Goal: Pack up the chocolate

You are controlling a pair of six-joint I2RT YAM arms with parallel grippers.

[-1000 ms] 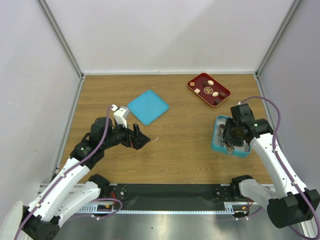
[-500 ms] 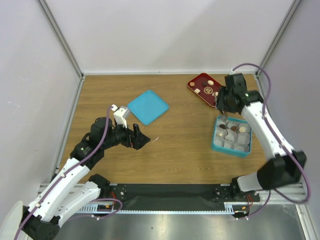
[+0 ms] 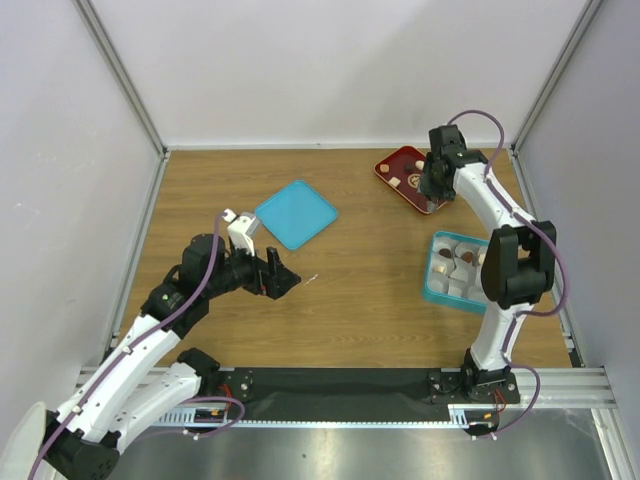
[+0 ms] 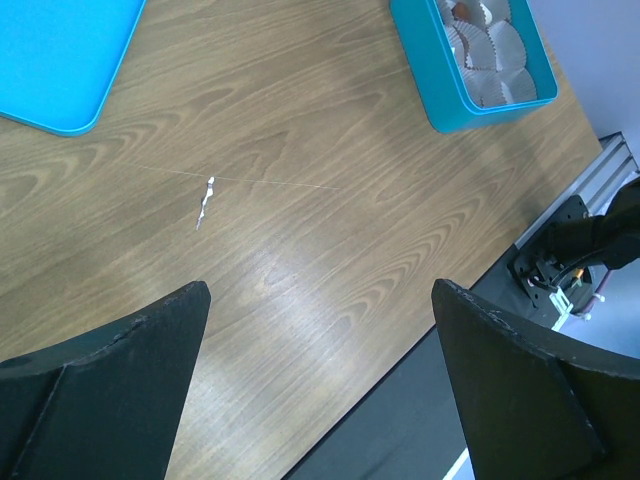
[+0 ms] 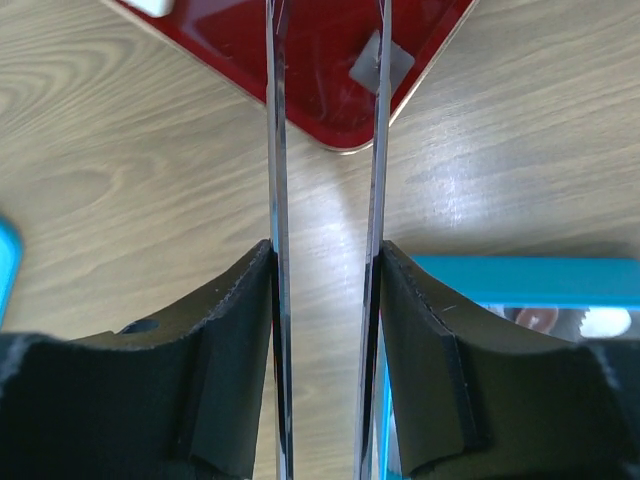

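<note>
Dark red against the wood-grain worktop (image 3: 350, 300), the tray (image 3: 390, 165) at the far right carries loose chocolate (image 3: 397, 182), and the right gripper (image 3: 430, 188) hangs over the tray's near half. From overhead, pale pieces lie on the tray to the left of that gripper, one just beside the gold emblem (image 3: 412, 180); the arm hides the rest of the tray.

The right wrist view shows the gripper's two thin fingers (image 5: 275, 120) running parallel with a narrow gap between them. Only tray, wood and part of a dark piece lying on the tray show in that gap, so the gripper holds nothing. A cream-white piece (image 5: 150, 5) sits at the upper left edge of that view, outside the left finger and apart from it.

More chocolate rests in the white paper cups (image 4: 495, 45) of the teal box (image 3: 431, 272), which stands on the near side of the tray, behind the fingertips. A dark piece (image 5: 540, 317) shows in one cup at the lower right of the wrist view.

Across the worktop, the left gripper (image 3: 278, 277) hovers above bare wood with its jaws spread wide and nothing between them, well apart from all the chocolate. The teal lid (image 3: 296, 213) lies just beyond it, and a small white fleck (image 4: 205, 200) marks the wood ahead of it.
</note>
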